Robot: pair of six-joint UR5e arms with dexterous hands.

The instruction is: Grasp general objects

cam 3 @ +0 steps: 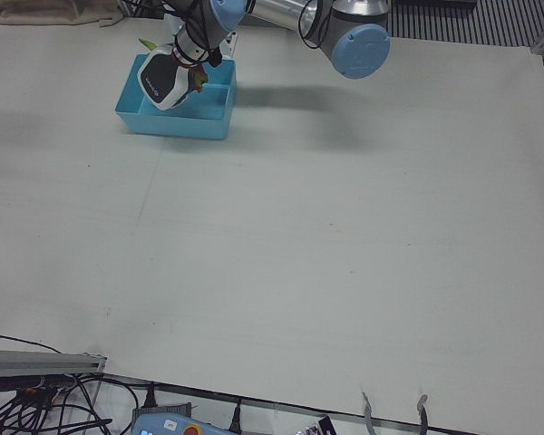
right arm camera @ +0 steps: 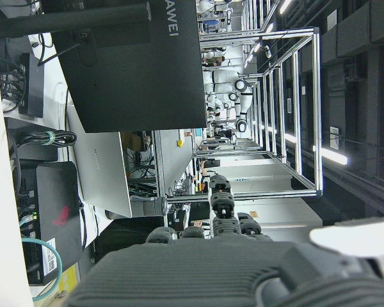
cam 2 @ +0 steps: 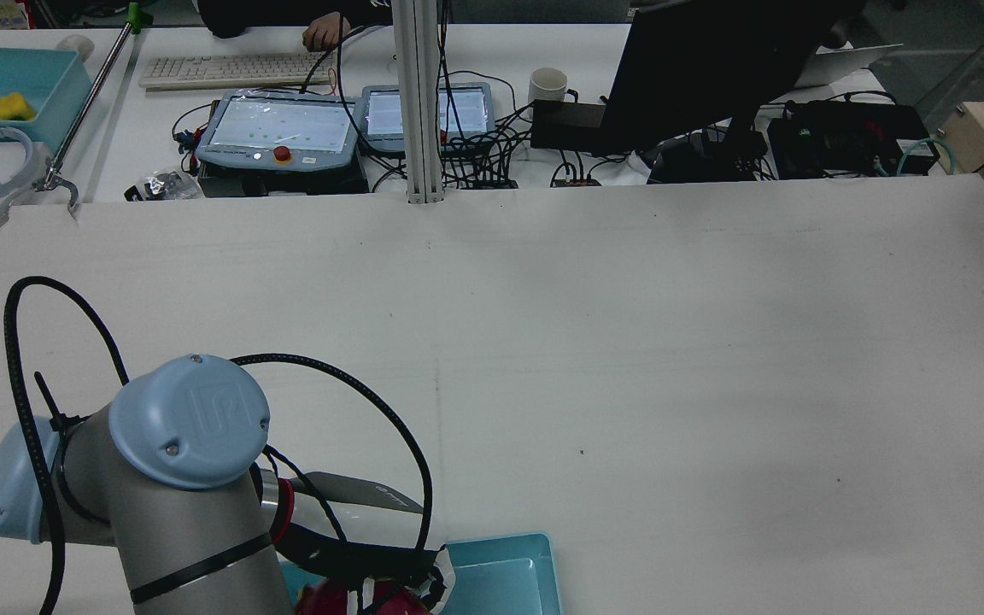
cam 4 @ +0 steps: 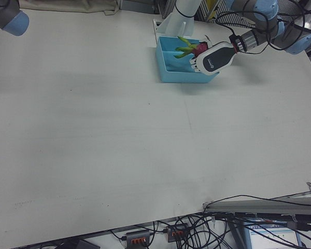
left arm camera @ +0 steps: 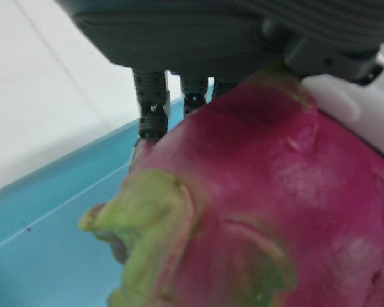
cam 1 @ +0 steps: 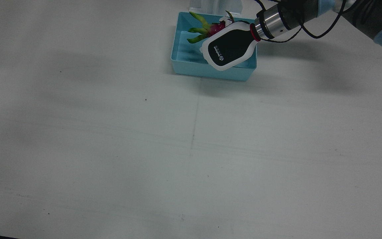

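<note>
A pale grey table (cam 1: pixel 111 149) fills the scene, bare apart from a light blue bin (cam 1: pixel 191 68) near the robot's edge. The left hand (cam 1: pixel 228 46), with its black back plate edged in white, hangs over the bin and covers most of a dragon fruit (cam 1: pixel 216 28). From the front view, only the fruit's magenta shoulder and green leafy tips poke out past the hand on the view's left.

The left hand view (left arm camera: pixel 179 38) shows what the overhead cameras hide: the fruit (left arm camera: pixel 269 217) fills the frame, pressed up against the palm, with dark fingers (left arm camera: pixel 152 109) curled down against its skin and the blue bin (left arm camera: pixel 45 217) behind it. The hand is closed around the fruit (whether the fruit rests on the bin floor or is lifted clear cannot be told).

The rear view catches mostly the left arm's (cam 2: pixel 159 495) grey and blue elbow, a corner of the bin (cam 2: pixel 509 572) and a sliver of red fruit (cam 2: pixel 330 598).

The right hand (right arm camera: pixel 230 268) appears only in its own camera, where its dark fingers (right arm camera: pixel 221 204) stick out loosely apart, holding nothing, aimed at a monitor (right arm camera: pixel 134 64) and metal framing across the room.
</note>
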